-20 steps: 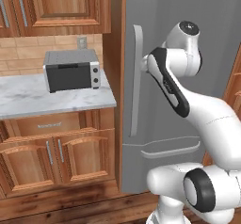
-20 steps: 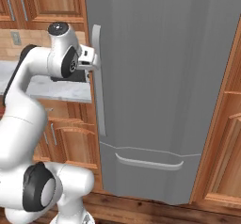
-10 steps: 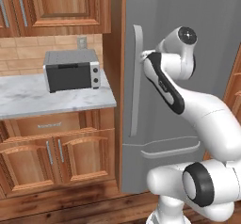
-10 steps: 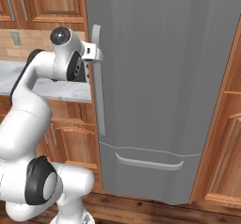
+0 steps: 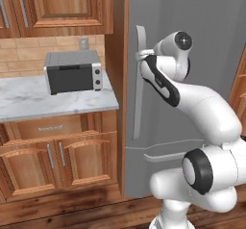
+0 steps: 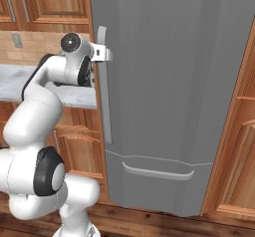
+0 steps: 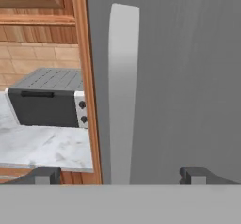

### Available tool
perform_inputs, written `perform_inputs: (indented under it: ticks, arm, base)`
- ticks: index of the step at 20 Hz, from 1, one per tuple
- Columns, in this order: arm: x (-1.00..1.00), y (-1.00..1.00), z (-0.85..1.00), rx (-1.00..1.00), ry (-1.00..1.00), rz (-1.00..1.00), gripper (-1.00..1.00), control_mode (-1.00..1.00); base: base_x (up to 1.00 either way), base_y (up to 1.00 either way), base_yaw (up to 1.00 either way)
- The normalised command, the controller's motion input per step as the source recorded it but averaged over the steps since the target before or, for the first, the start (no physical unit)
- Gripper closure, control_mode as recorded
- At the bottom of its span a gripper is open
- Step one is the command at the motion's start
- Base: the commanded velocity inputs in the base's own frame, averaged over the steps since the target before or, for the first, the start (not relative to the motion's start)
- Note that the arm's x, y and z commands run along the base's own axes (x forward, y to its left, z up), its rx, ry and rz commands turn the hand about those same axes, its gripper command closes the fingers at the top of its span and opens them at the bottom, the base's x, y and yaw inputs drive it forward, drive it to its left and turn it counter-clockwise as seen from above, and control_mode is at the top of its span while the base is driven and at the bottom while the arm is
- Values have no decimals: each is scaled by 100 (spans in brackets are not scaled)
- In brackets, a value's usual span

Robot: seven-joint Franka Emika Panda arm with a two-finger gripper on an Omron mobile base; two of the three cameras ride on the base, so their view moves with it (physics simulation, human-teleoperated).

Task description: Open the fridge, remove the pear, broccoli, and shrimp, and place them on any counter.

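My two base views look forward from behind the arm, left and right, sharing the fridge (image 5: 192, 55) door and its handle (image 6: 104, 91). My hand view faces that handle (image 7: 123, 91) closely, counter (image 7: 42, 148) alongside.

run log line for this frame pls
phase: reach for handle | claw: open, straddling handle, no grip | fridge: door shut | toaster oven: on counter

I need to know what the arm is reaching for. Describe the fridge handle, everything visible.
The fridge handle is a long, pale grey, flat vertical bar with a rounded top, standing off the closed matte grey fridge door near its left edge, beside the wooden cabinet side. The open hand sits at its upper part with a finger on each side; contact cannot be told.
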Motion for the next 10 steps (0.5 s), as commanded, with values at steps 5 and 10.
perform_inputs:
  ticks: [5,10]
  arm:
    - [53,0,14,0,-1,0,-100,-100]
    - [59,9,0,0,-8,0,-100,-100]
  base:
    - [0,0,0]
    - [0,0,0]
